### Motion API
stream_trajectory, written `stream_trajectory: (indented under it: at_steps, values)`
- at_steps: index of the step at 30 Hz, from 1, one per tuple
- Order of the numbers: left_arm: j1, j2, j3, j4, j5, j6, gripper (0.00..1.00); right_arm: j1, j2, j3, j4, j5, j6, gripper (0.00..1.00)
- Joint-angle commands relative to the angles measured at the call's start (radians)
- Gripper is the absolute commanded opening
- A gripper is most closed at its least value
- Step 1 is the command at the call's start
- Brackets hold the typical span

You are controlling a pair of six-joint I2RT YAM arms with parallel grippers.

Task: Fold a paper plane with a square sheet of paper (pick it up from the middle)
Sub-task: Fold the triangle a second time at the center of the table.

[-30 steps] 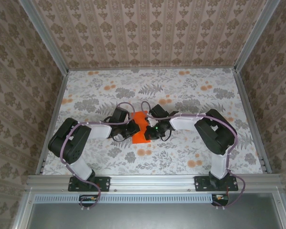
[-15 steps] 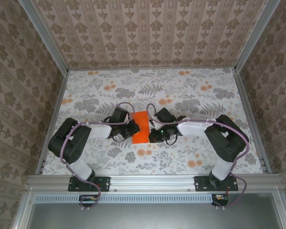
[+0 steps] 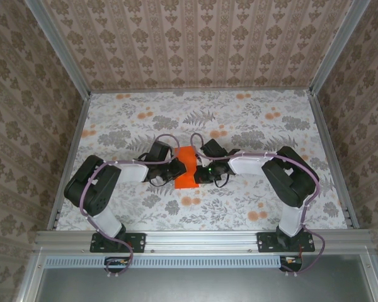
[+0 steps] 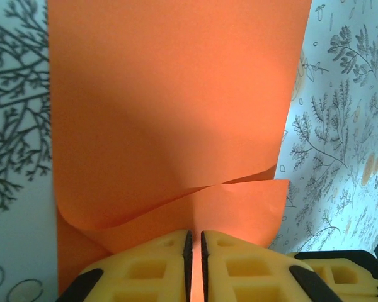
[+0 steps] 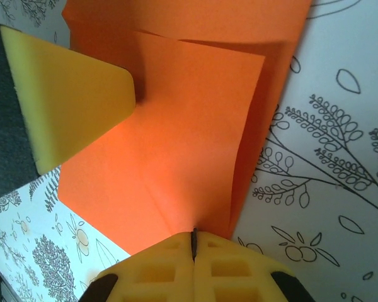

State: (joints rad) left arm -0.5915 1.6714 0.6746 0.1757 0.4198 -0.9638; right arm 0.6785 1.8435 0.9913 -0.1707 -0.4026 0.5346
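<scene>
The square sheet of paper (image 3: 186, 179) lies folded on the flowered table between both grippers, bright orange, with one flap curling up over another (image 4: 176, 113). My left gripper (image 3: 176, 168) sits at its left edge. Its yellow fingers (image 4: 145, 264) stand a narrow crack apart, and orange paper shows in the gap at the left gripper (image 4: 195, 234). My right gripper (image 3: 202, 173) is at the sheet's right edge, pads pressed together, its tips over the paper where a crease ends at the right gripper (image 5: 194, 233). The sheet (image 5: 189, 126) shows layered folds, and a left finger (image 5: 69, 94) rests on it.
The table (image 3: 258, 126) has a grey leaf print with small orange flower blotches (image 3: 190, 201). Patterned walls and metal rails (image 3: 327, 151) close it in on three sides. Both arm bases are bolted at the near rail.
The right gripper shifted a little to the right at the paper's right edge, then came back a little. The left jaws have parted slightly. A flap of the paper now stands up.
</scene>
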Motion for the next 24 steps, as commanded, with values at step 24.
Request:
stream_trajectory:
  at_steps: [24]
  values:
    - [-0.103, 0.013, -0.086, 0.082, -0.118, -0.041, 0.09, 0.001, 0.075, -0.005, -0.123, 0.082, -0.022, 0.0]
